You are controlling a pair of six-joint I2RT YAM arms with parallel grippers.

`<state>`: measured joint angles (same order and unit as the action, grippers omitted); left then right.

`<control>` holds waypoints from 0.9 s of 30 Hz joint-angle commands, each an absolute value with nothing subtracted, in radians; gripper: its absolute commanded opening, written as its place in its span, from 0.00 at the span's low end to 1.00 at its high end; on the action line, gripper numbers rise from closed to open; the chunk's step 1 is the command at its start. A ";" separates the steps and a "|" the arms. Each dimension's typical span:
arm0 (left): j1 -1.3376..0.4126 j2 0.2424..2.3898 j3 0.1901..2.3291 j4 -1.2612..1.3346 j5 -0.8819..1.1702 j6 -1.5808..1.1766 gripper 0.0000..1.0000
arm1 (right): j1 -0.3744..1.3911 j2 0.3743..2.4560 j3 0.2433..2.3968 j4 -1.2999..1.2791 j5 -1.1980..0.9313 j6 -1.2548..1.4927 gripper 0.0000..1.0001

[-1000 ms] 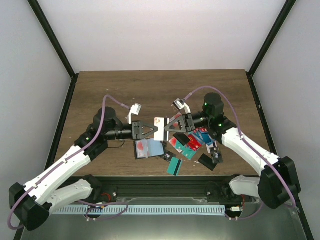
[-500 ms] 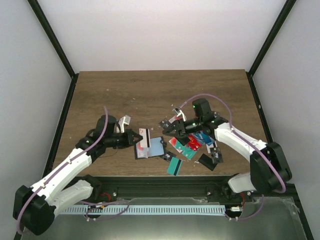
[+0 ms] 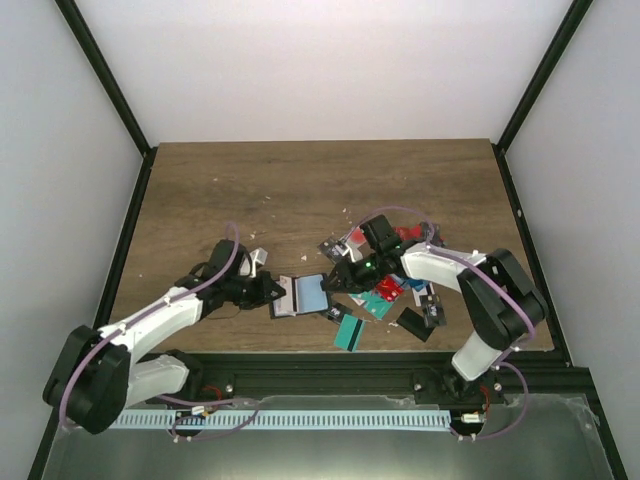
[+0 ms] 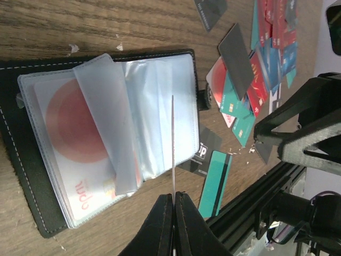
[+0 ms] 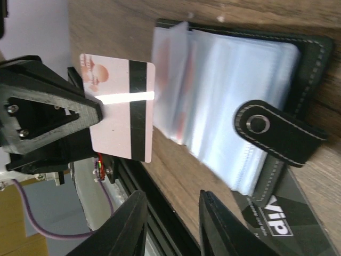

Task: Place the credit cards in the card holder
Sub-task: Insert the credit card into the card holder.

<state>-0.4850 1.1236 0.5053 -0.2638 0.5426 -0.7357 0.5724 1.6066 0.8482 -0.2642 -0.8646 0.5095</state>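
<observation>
Desk: wooden top, both arms reaching in from the near edge.
Card holder: lies open and flat close to the near edge, about midway along it. Clear sleeves are fanned upward and the snap tab is laid out past its right side.
Card already stowed: a white card with a red circle sits inside a clear sleeve on the holder's left half.
Left gripper: just left of the holder, fingers pinched on one white card with a black stripe.
Held card: stands on edge, its free end over the sleeves. Whether it touches them cannot be told.
Right gripper: at the holder's right side, fingers spread apart with nothing between them.
Loose credit cards: an overlapping heap of red, teal, blue and black, right of the holder toward the near edge.
Strays: a teal card with a black stripe lies nearest the near edge. A black VIP card lies partly under the holder's right edge.
</observation>
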 commanded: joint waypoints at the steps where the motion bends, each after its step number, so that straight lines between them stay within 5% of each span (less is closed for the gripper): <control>1: -0.478 1.192 0.498 -0.155 0.573 -0.704 0.04 | 0.579 1.664 0.884 -0.282 -0.815 0.475 0.28; 27: -0.462 1.466 0.524 0.001 0.651 -0.627 0.04 | 0.580 1.852 0.930 -0.294 -0.808 0.431 0.21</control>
<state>-0.4683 1.4376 0.5079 -0.0380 0.6380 -0.6525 0.5732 1.8267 0.8986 -0.2844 -0.8135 0.4564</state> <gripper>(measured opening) 0.041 0.217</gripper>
